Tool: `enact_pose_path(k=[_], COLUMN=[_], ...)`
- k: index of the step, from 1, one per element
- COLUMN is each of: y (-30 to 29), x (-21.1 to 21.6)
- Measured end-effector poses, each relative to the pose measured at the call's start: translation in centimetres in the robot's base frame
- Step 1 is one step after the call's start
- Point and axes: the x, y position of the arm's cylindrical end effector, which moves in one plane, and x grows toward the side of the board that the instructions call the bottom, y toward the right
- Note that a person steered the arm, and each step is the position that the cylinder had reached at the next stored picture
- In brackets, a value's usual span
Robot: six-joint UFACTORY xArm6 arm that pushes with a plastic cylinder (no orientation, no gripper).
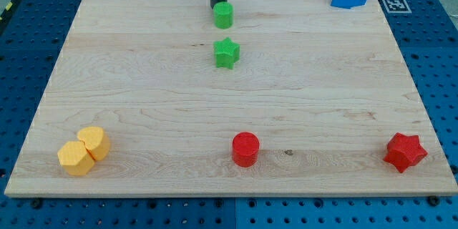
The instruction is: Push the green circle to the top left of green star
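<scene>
No words, numbers or brand names can be read anywhere. The only sign is a small white square tag [395, 4] with a black blocky code pattern, lying on the blue pegboard [436, 57] just off the wooden board's [143, 79] top right corner.

Bright, even light; soft short shadows under blocks; focus seems sharp throughout

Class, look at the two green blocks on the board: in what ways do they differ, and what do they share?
Shape: the green circle is a round cylinder; the green star has points. Place: the circle lies nearer the view's top, the star just below it, apart. Contact: my tip stands right at the circle's top-left edge, away from the star. Both are the same green and of similar size.
</scene>
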Motion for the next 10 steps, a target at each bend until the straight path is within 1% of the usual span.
enact_pose_path(k=[2, 3, 4, 5, 6, 7, 8, 9, 10], y=[0.0, 0.0, 0.5, 3.9, 7.4, 6.0, 3.2, 1.8, 2.0], x=[5.9, 6.7, 4.2, 3.1, 5.7, 7.3, 7.3, 7.5, 7.7])
